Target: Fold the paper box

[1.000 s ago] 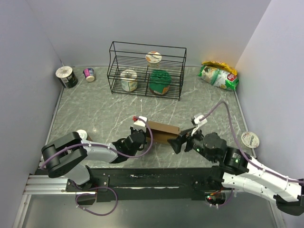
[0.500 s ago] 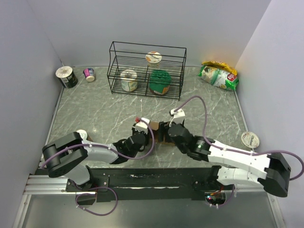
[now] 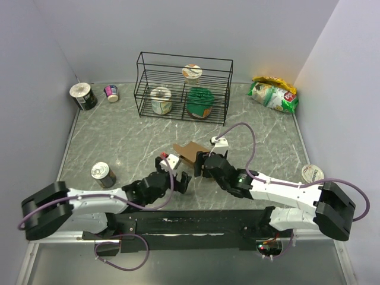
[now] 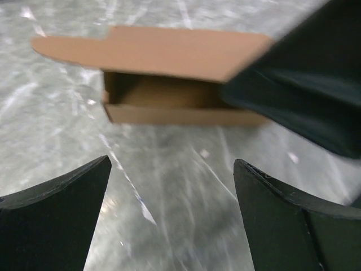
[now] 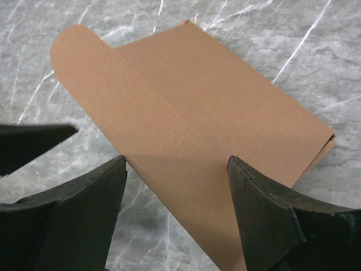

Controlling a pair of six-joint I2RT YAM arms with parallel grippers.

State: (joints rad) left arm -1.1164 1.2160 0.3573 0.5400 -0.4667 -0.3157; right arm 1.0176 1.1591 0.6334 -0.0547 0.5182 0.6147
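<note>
The paper box (image 3: 189,151) is plain brown cardboard, lying mid-table as a low oblong tray with its lid flap raised. In the left wrist view the paper box (image 4: 169,116) shows an open front under the lid. My left gripper (image 3: 183,177) sits just near of it, open, with only bare table between its fingers (image 4: 172,162). My right gripper (image 3: 203,161) hovers over the box's right part. In the right wrist view the paper box (image 5: 186,101) lies below my right gripper (image 5: 176,159), whose jaws are spread over the lid, one tip at the lid's edge.
A black wire rack (image 3: 184,86) holding cups stands at the back. A tin can (image 3: 103,172) sits behind the left arm. A dark cup (image 3: 83,95) and a small cup (image 3: 111,92) are back left, a snack bag (image 3: 273,94) back right, a round lid (image 3: 312,173) at the right edge.
The left gripper let go of the box, opened wide and pulled back toward the near edge. The right arm swung in from the right and now sits over the box, whose lid flap has risen.
</note>
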